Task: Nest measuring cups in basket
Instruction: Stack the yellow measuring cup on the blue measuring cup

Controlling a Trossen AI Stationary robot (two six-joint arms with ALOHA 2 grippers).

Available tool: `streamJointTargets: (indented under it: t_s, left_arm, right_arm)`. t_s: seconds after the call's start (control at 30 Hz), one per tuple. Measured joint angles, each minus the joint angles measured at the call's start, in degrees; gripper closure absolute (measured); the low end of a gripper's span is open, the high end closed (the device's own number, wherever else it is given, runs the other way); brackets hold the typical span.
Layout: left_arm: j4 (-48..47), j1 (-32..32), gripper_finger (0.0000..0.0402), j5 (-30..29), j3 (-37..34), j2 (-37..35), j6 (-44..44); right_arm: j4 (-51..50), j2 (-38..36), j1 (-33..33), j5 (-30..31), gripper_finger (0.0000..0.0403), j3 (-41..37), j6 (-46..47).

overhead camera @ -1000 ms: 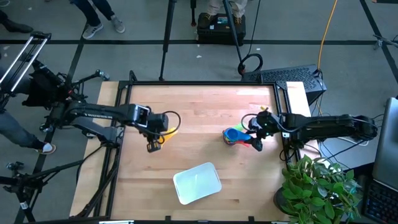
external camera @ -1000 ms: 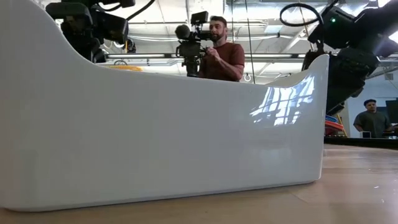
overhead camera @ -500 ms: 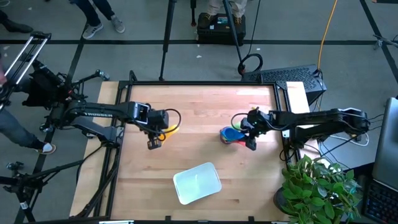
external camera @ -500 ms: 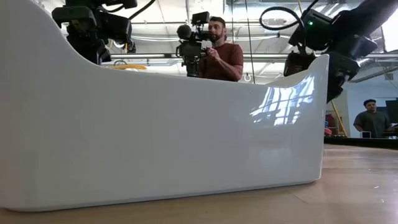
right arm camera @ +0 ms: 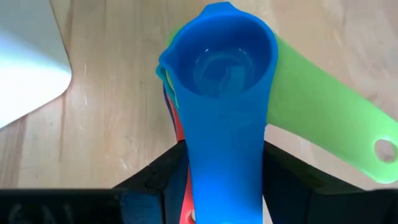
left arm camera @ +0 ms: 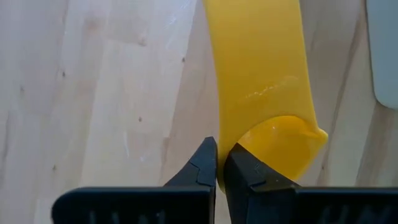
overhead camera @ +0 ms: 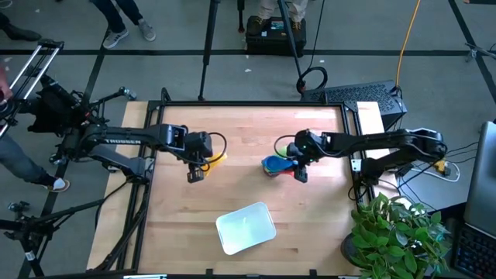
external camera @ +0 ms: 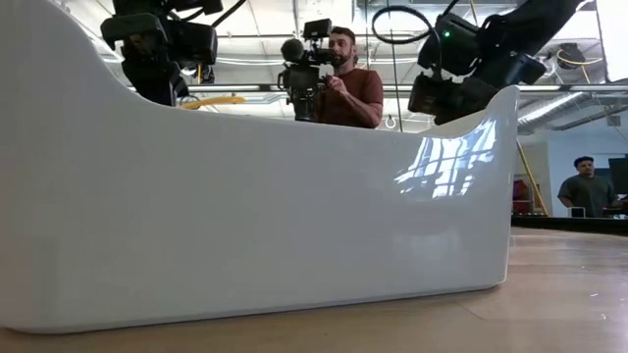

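Since a second ago, the right gripper (overhead camera: 298, 167) has carried its nested stack of small plastic measuring cups (overhead camera: 275, 164) (blue on top, green and red beneath) leftward over the wooden desk (overhead camera: 248, 139). Clamped on the stiff, light, slippery handles, it reaches out low. The left gripper (overhead camera: 195, 172) pinches the yellow plastic measuring cup (left arm camera: 261, 81) by the rim of its bowl. The pale translucent plastic basket (overhead camera: 246, 228) sits well apart, nearer the front edge.

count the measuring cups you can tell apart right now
4 at least: a yellow cup pinched in the left hand; blue, green and red cups stacked in the right hand. More may hide in that stack.
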Motion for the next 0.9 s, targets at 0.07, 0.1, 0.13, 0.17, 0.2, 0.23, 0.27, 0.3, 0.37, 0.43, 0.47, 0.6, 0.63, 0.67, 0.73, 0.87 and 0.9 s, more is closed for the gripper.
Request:
streamJointTargets:
  t_s: [0.07, 0.1, 0.13, 0.17, 0.2, 0.23, 0.27, 0.3, 0.37, 0.43, 0.47, 0.6, 0.63, 0.67, 0.73, 0.87, 0.9]
  left_arm:
    - [0.0, 0.45, 0.0394, 0.0, 0.0, 0.0, 0.48]
    - [0.03, 0.66, 0.0394, 0.0, 0.0, 0.0, 0.7]
    - [0.11, 0.83, 0.0394, 0.0, 0.0, 0.0, 1.04]
    - [0.29, 1.05, 0.0394, 0.0, 0.0, 0.0, 1.22]
    - [0.69, 1.14, 0.0394, 0.0, 0.0, 0.0, 1.37]
    - [1.3, 1.31, 0.0394, 0.06, 0.0, 0.0, 1.59]
    - [2.04, 1.48, 0.0394, 0.13, 0.0, 0.0, 2.06]
    - [2.95, 1.69, 0.0394, 0.51, 0.0, 0.0, 2.72]
    - [5.11, 2.02, 0.0394, 1.67, 0.0, 0.0, 3.86]
    - [7.3, 2.42, 0.0394, 2.22, 0.0, 0.02, 4.75]
    - [8.17, 2.64, 0.0394, 2.56, 0.0, 0.24, 5.1]
    - [8.63, 3.33, 0.0394, 2.89, 1.61, 2.36, 6.69]
    - [8.66, 3.37, 0.0394, 2.97, 2.42, 3.23, 7.2]
    - [8.64, 3.37, 0.0394, 2.99, 3.23, 4.14, 7.65]
    - [7.77, 3.36, 0.0394, 3.01, 4.93, 5.97, 8.48]
    - [6.18, 3.35, 0.0394, 3.0, 8.38, 9.17, 9.97]
    - [6.01, 3.29, 0.0394, 2.99, 8.99, 9.81, 10.3]
  right_arm:
    - [0.19, 1.72, 0.0, -1.69, 0.0237, 0.51, -0.06]
    - [0.05, 2.28, 0.0, -2.56, 0.0237, 0.56, -0.09]
    - [-0.09, 2.79, 0.01, -3.02, 0.0237, 0.64, -0.14]
    - [0.04, 3.09, 0.02, -3.28, 0.0236, 0.77, -0.15]
    - [0.19, 3.16, 0.02, -3.65, 0.0236, 0.77, -0.11]
    - [-0.03, 3.07, 0.02, -4.27, 0.0236, 0.77, -0.07]
    - [-0.14, 2.67, 0.02, -4.46, 0.0236, 0.77, 0.2]
    - [-0.17, 2.14, 0.02, -4.33, 0.0236, 0.77, 0.3]
    - [-0.94, 0.42, 0.02, -4.28, 0.0236, 0.77, 0.67]
    - [-2.14, -1.47, 0.02, -4.25, 0.0236, 0.77, 1.14]
    - [-2.86, -2.48, 0.02, -4.11, 0.0236, 0.77, 1.32]
    - [-5.25, -5.71, 0.04, -2.77, 0.0221, 0.77, 1.77]
    - [-5.39, -5.88, 0.04, -2.79, 0.0214, 0.77, 1.83]
    - [-5.58, -5.83, 0.03, -2.71, 0.0206, 0.77, 1.89]
    - [-5.46, -5.57, 0.04, -2.59, 0.019, 0.77, 1.77]
    - [-5.04, -3.07, 0.04, -2.55, 0.0173, 0.75, 0.57]
    - [-4.69, -2.64, 0.04, -2.54, 0.0171, 0.75, 0.29]
